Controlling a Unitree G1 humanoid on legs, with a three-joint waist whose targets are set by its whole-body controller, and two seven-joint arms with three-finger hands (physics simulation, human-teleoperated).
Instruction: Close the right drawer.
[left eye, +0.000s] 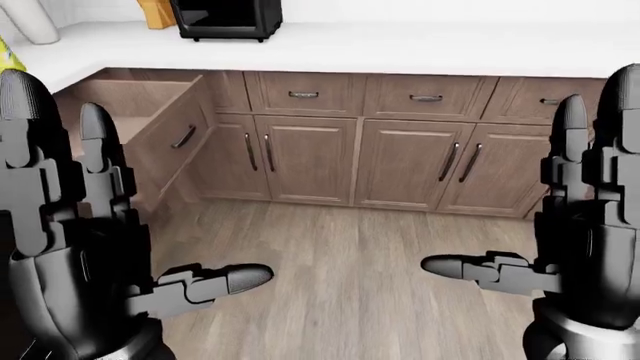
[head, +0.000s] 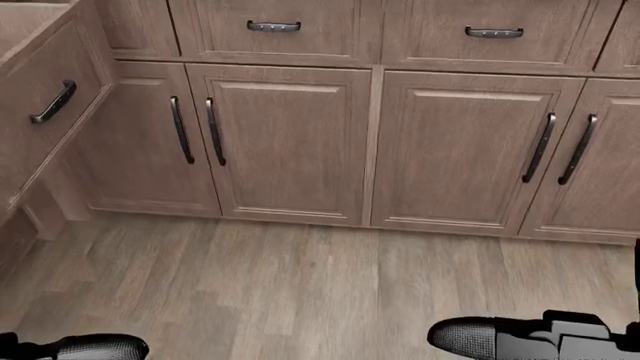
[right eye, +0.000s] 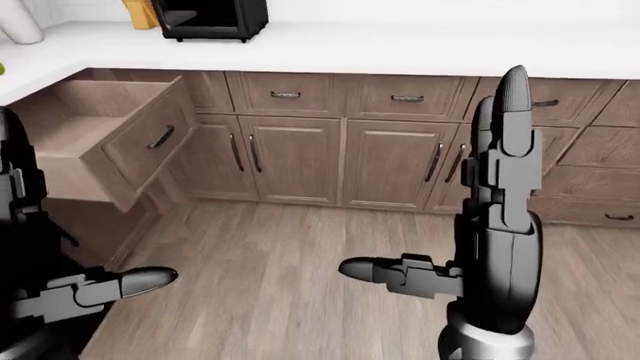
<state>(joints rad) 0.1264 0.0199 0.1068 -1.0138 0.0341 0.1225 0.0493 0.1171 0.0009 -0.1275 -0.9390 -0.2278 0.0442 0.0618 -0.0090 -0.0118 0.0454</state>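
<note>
The drawer (right eye: 110, 142) stands pulled out at upper left of the right-eye view, its front facing right. Left hand (left eye: 70, 247) is nearer; right hand (right eye: 500, 225) is well apart. Both hands' fingers are spread open, holding nothing.

This is looking like a home kitchen, rendered in a simulator: a white countertop (left eye: 400, 49) is running along two walls and meeting in a corner, with brown wood-grain cabinet doors (head: 290, 142) and shallow drawers (left eye: 304, 94) with dark metal handles sitting beneath it. A black countertop oven (left eye: 225, 19) is standing on the counter, and wood-look plank flooring (head: 300, 292) is stretching out below the cabinets.
</note>
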